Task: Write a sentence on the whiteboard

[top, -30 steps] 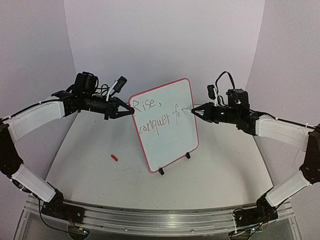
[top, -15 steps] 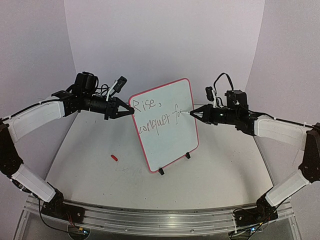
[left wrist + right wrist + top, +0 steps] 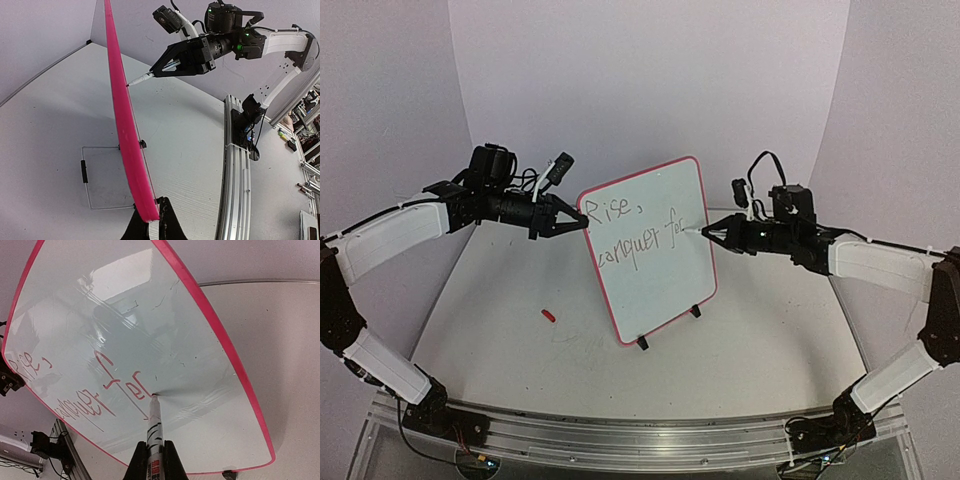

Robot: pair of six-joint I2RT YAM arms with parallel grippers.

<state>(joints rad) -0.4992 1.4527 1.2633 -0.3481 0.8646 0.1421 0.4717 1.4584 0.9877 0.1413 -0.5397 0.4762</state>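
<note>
The whiteboard (image 3: 655, 280) stands tilted on small black feet in the middle of the table. The sentence (image 3: 632, 236) reads "Rise, conquer for" in two lines. My left gripper (image 3: 582, 222) is shut on the board's upper left red rim. The left wrist view shows the rim (image 3: 122, 115) edge-on between my left gripper's (image 3: 150, 207) fingers. My right gripper (image 3: 712, 231) is shut on a marker (image 3: 695, 230), and the tip touches the board just after the last letter. The right wrist view shows the marker (image 3: 154, 422) in my right gripper (image 3: 153, 444), on the board (image 3: 150, 300) beside the lettering (image 3: 117, 382).
A small red marker cap (image 3: 549, 315) lies on the table left of the board. An aluminium rail (image 3: 620, 435) runs along the near edge. White walls close in the back and sides. A thin wire frame (image 3: 85, 172) lies on the table behind the board.
My right gripper has shifted the marker tip slightly along the second line. A letter "r" has been added after the "fo". My left gripper and the board have not moved.
</note>
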